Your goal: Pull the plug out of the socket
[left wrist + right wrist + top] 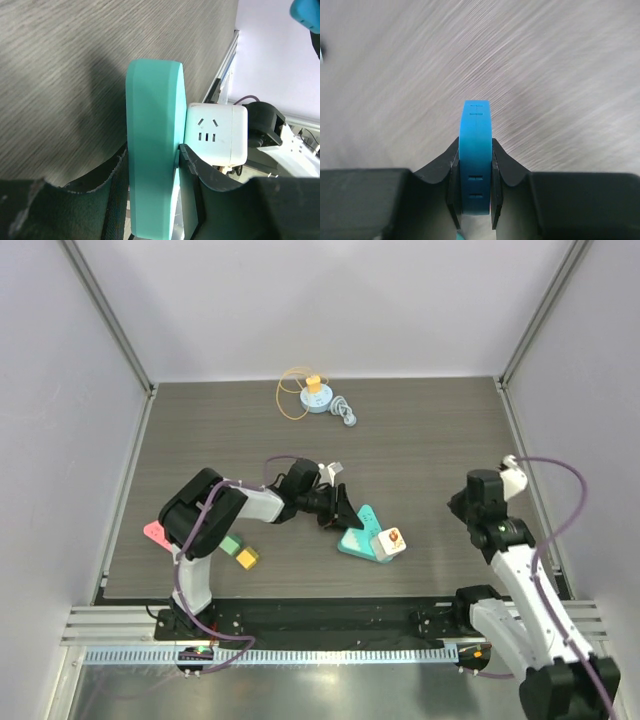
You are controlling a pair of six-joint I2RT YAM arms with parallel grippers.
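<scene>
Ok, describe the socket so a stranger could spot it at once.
On the dark table's near middle, the left gripper clamps a teal wedge. The socket is the white cube on its right end; well off to the left are a green block and a yellow block.

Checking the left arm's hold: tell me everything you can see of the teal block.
The teal block is a thick, smooth, plastic-looking slab with bevelled edges, wedge-shaped from above, on or just above the table. The left pincer is shut across its thickness, one finger on each broad face. A white socket cube sits against one face, its visible slots empty.
</scene>
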